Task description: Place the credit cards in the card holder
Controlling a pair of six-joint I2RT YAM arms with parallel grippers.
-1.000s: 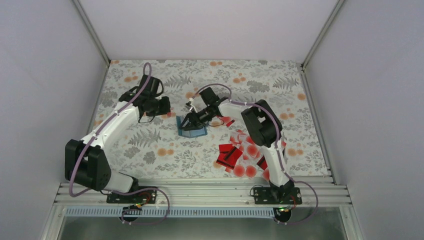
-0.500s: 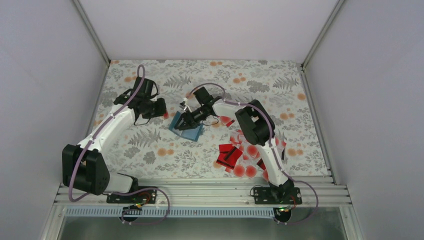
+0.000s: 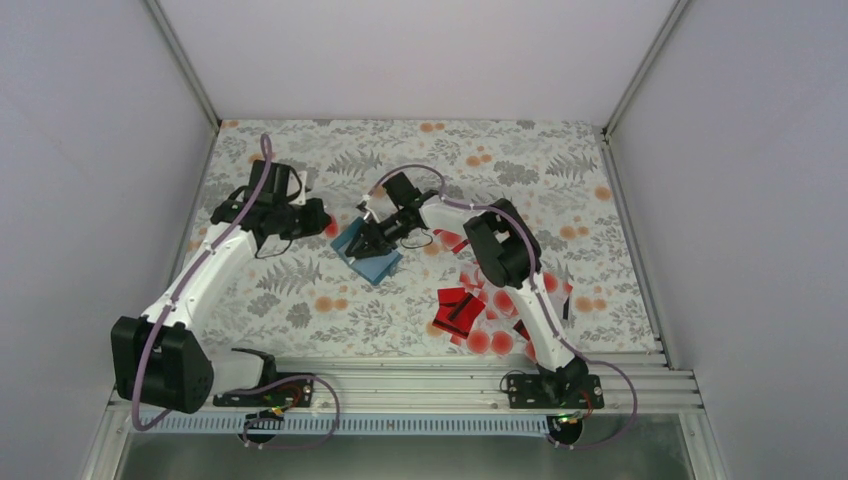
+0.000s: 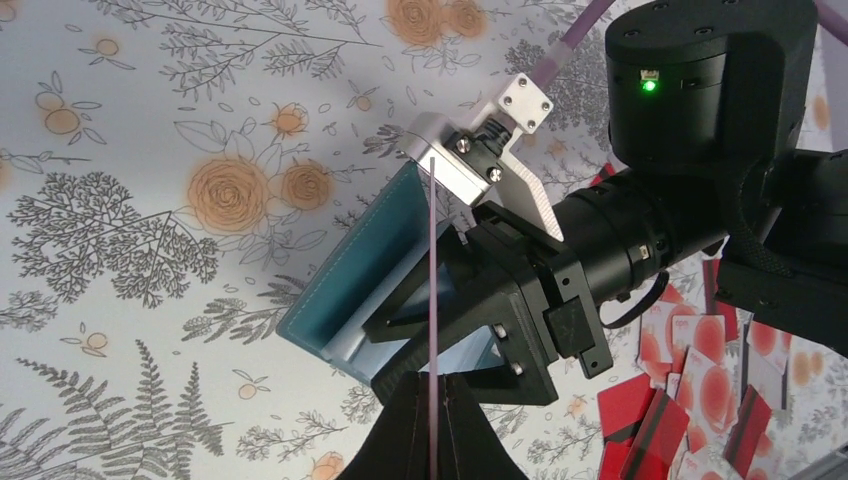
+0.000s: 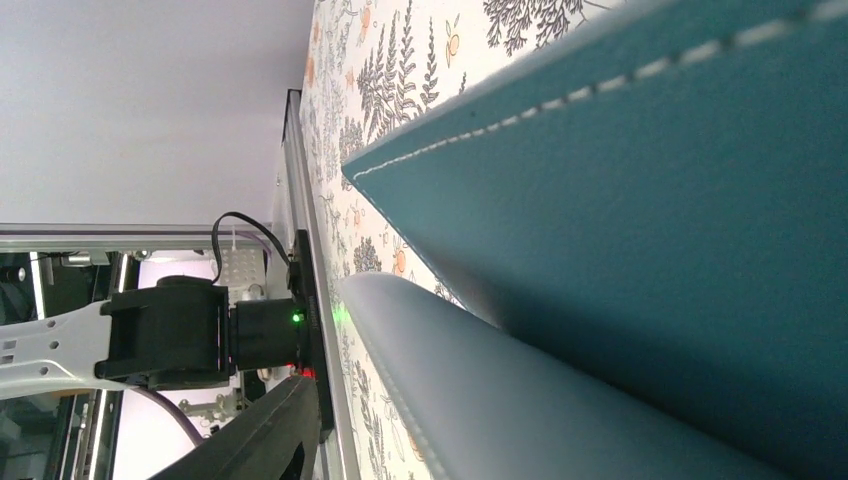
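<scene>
Holding the card holder (image 3: 368,262) open is my job right now, so that a card can go in. My right jaws are spread apart inside it, pushing its two flaps (image 4: 345,275) away from each other. It sits near the middle of the tabletop (image 3: 300,290) with one flap lifted, just in front of my left jaws. My left jaws are pressed together on one thin card (image 4: 432,260), which points toward the gap. I think the next move is to line the card's edge up with the gap and slide it in gently. I must not bump my right jaws or knock the holder shut. The other credit cards (image 3: 490,310) lie in a heap to the right, well apart from the holder. The left wrist view shows the card edge-on and the open gap, and the top view is too far away to show those. The top view shows the whole tabletop and the heap. The right wrist view shows the flaps up close, and one of my right jaws can be seen there.
</scene>
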